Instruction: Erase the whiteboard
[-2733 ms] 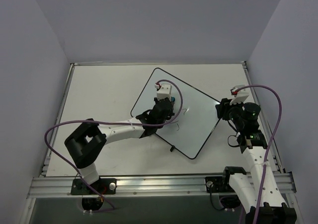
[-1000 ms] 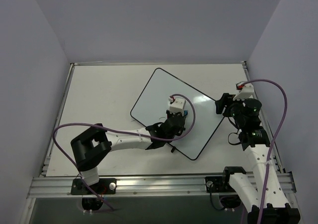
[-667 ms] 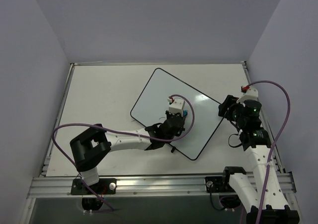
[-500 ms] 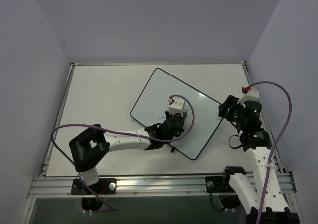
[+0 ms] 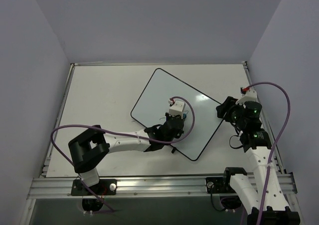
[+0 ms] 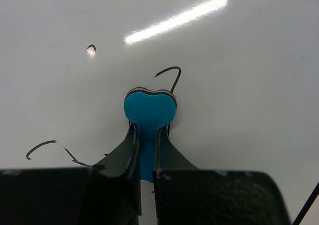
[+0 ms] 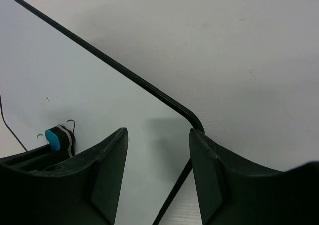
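The whiteboard (image 5: 159, 93) lies tilted on the table, glossy white with a thin black rim. My left gripper (image 5: 178, 119) is shut on a small blue eraser (image 6: 149, 110) and presses it on the board (image 6: 239, 60). Short black pen strokes (image 6: 169, 74) remain beside the eraser, with more strokes at the lower left (image 6: 42, 146). My right gripper (image 5: 223, 108) is open and empty over the board's right corner (image 7: 192, 121). The eraser also shows in the right wrist view (image 7: 54, 137).
The table (image 5: 99, 95) has a raised rim at the back and sides. Purple cables loop from both arms (image 5: 70, 130). A small black foot of the board (image 5: 172, 149) sticks out at its near edge.
My left gripper slid the eraser from the board's middle toward its near side, and most pen strokes there are gone. My right gripper shifted slightly by the board's right corner.
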